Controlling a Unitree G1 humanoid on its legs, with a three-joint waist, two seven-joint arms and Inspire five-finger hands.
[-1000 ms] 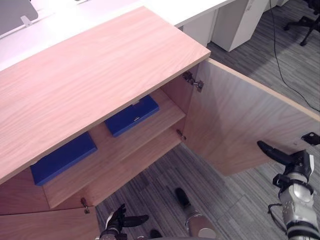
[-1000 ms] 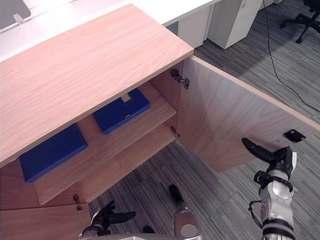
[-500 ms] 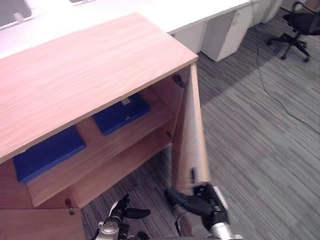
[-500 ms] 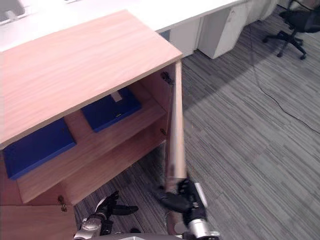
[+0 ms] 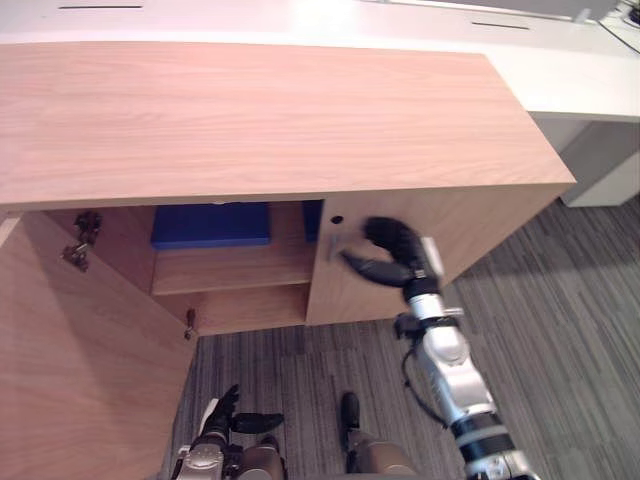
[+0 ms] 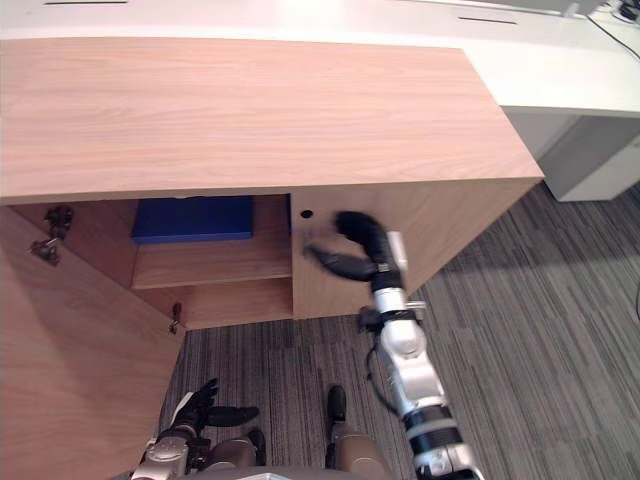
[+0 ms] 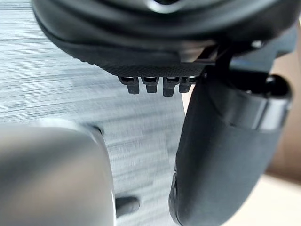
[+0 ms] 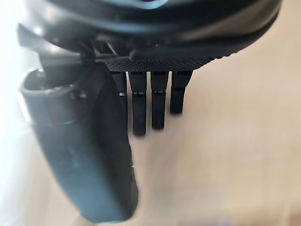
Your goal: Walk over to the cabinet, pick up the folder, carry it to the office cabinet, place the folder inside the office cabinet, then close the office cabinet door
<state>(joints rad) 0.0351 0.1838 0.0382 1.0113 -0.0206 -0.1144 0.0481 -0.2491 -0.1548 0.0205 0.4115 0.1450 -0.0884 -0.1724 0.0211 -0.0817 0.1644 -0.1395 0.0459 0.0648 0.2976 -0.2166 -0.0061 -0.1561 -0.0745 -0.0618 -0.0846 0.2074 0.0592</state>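
A blue folder (image 5: 210, 224) lies flat on the upper shelf inside the wooden office cabinet (image 5: 270, 110). A sliver of a second blue folder (image 5: 312, 220) shows just past the edge of the right door (image 5: 485, 225). That door stands almost flush with the cabinet front. My right hand (image 5: 393, 256) is open, its straight fingers (image 8: 146, 103) laid against the door's wood near its free edge. The left door (image 5: 80, 350) hangs wide open. My left hand (image 6: 200, 410) hangs low over the carpet, open and holding nothing.
A long white desk (image 5: 570, 80) runs behind the cabinet, with a white pedestal (image 5: 610, 170) under it at the right. Grey striped carpet (image 5: 560, 330) spreads in front and to the right. The open left door juts out at my left.
The right door has swung from wide open to almost shut, with my right hand following it round and pressing on it. The camera has turned to face the cabinet front.
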